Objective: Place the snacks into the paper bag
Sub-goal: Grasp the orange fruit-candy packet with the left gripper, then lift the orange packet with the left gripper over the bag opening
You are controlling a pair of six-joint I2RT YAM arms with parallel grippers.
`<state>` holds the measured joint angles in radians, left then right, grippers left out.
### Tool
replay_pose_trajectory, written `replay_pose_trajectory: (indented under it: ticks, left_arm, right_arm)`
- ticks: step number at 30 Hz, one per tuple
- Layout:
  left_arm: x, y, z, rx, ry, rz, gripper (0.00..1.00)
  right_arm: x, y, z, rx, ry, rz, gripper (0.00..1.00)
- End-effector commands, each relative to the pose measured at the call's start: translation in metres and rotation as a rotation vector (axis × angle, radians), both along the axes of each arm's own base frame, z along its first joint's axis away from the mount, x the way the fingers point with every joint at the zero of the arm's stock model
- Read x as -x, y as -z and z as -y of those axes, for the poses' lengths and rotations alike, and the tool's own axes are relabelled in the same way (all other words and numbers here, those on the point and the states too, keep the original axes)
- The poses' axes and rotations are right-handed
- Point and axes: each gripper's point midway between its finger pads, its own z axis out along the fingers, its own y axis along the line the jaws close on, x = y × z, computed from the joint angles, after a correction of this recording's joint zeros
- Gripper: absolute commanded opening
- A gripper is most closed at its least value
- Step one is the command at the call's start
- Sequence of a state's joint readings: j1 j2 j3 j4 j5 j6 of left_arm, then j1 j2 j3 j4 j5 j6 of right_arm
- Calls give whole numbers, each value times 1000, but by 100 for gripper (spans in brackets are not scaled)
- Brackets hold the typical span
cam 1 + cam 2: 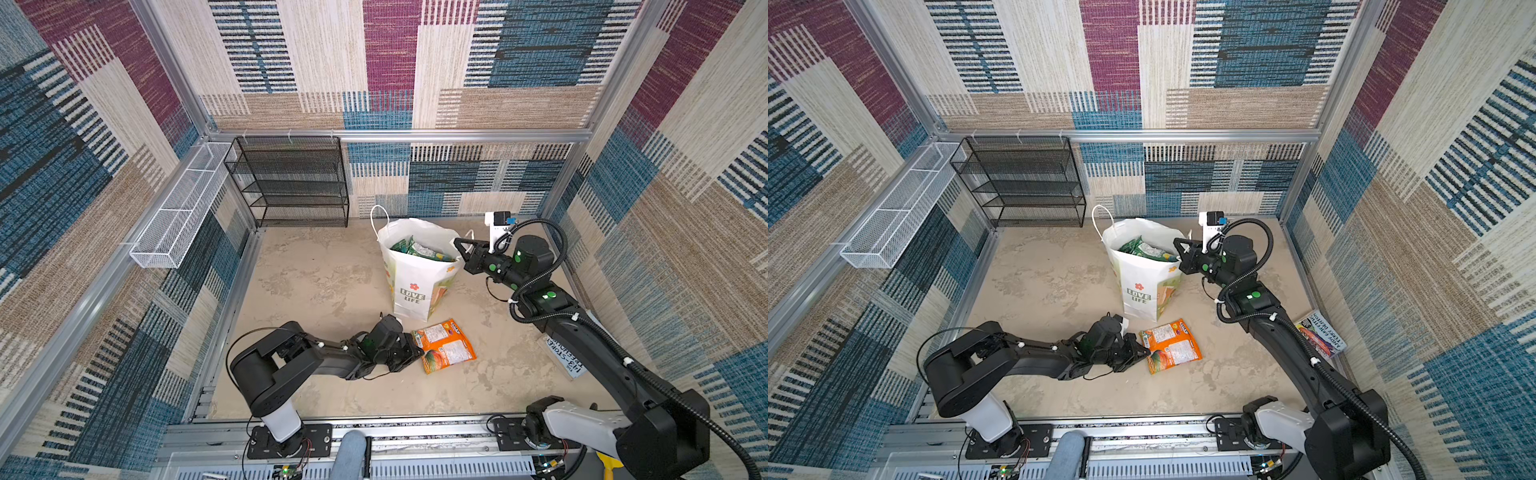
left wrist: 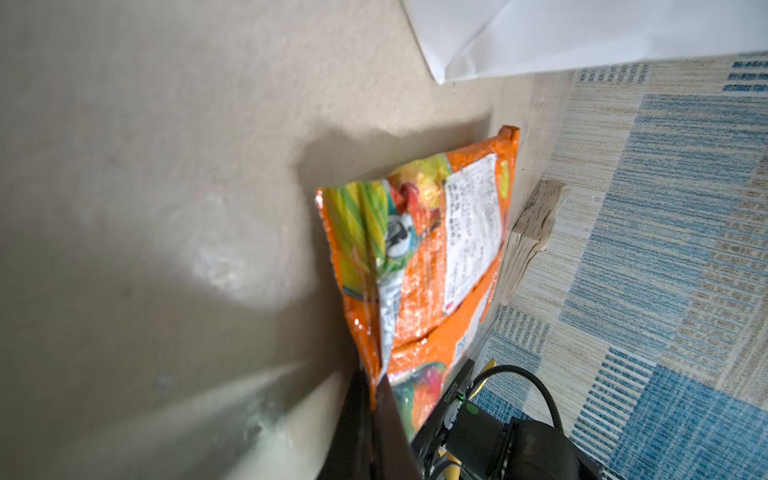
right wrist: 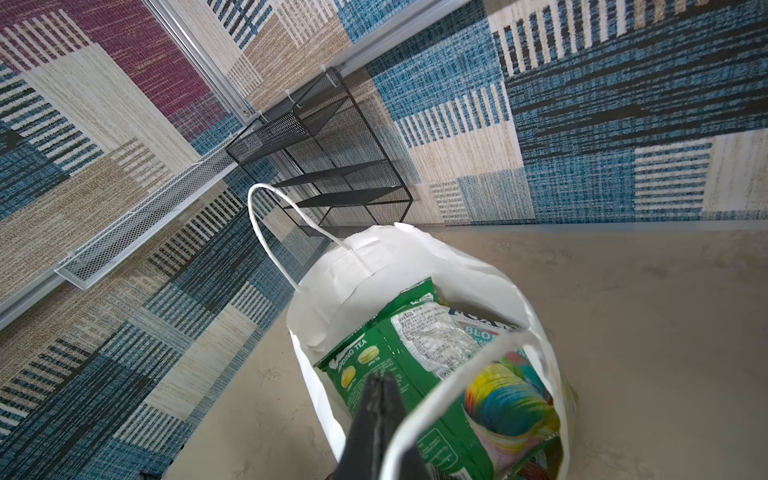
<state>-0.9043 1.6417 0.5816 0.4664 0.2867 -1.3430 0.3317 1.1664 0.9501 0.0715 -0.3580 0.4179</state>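
Looking down in both top views, we find 1 flat, glossy orange candy packet (image 1: 446, 347) lying on the beige mottled floor (image 1: 316, 282), just in front of the tall white paper carrier bag (image 1: 415, 286) with the red flower and "LOVE LIFE" lettering.

The left gripper (image 1: 419, 353) lies low at its left edge, jaws pressed together on the foil. In the left wrist view its dark fingers (image 2: 355, 424) pinch the packet's end near the seam.

The packet stretches away from the jaws toward the right, its long axis roughly in line with the gripper. The bag stands upright just beyond it, farther from the robot's base, with its mouth well above the floor. We judge the coming move turns on this: the left arm, clearly the nearer one, would need to lift its catch end-down, then carry it up and over the rim.

The right gripper (image 1: 458, 243) sits at the bag's right rim, jaws closed with no gap. Whether they hold paper we cannot tell.

Several green foil packets (image 3: 374, 357) already lie inside the bag, so we judge the task well advanced.
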Motion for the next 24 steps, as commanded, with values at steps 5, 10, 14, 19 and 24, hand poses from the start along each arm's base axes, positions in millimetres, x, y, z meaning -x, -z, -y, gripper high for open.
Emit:
replay_pose_trajectory:
  ticks: [5, 10, 14, 19, 24]
  left_arm:
    - [0, -57, -28, -106, -4, 140, 0]
    - [2, -112, -60, -150, -44, 262, 0]
    - [5, -154, -85, -175, -79, 353, 0]
    - [4, -213, -113, -219, -113, 482, 0]
    - [-3, -281, -125, -260, -124, 630, 0]
  right_arm:
    - [1, -7, 0, -15, 1, 24, 2]
    - [1, -7, 1, -16, 2, 25, 1]
    - [1, -7, 0, -15, 0, 25, 2]
    - [1, -7, 0, -19, -3, 22, 1]
    - [1, -6, 0, -18, -3, 22, 1]
